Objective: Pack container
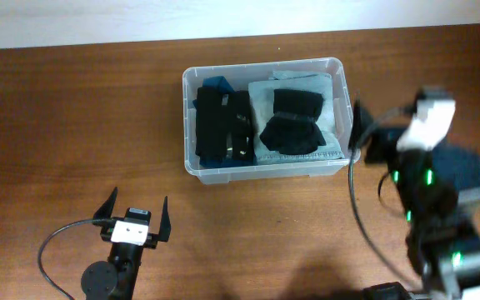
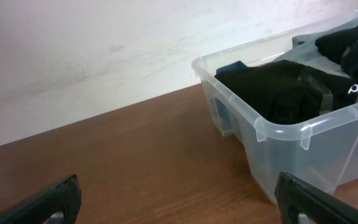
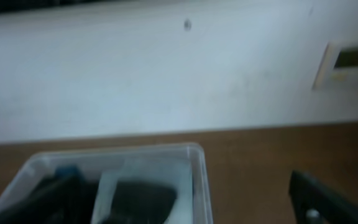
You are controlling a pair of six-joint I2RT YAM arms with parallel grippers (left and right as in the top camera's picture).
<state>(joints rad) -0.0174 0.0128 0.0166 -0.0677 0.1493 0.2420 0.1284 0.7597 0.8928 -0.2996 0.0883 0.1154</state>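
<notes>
The container (image 1: pixel 265 172) is a clear plastic bin at the middle back of the wooden table. It holds black folded items (image 1: pixel 222 125), a black bundle (image 1: pixel 292 125) on a pale clear bag, and a blue piece (image 1: pixel 217 82). My left gripper (image 1: pixel 140 202) is open and empty on the near left, well short of the bin. In the left wrist view the left gripper (image 2: pixel 178 196) faces the container's corner (image 2: pixel 278 134). My right gripper (image 1: pixel 362 125) is just beside the bin's right wall. The blurred right wrist view shows the right gripper (image 3: pixel 179 211) open over the container's rim (image 3: pixel 199 180).
A white wall (image 2: pixel 104 50) runs along the table's far edge. Bare wood (image 1: pixel 73 125) lies left of the bin and in front of it. A cable (image 1: pixel 361 208) trails from the right arm.
</notes>
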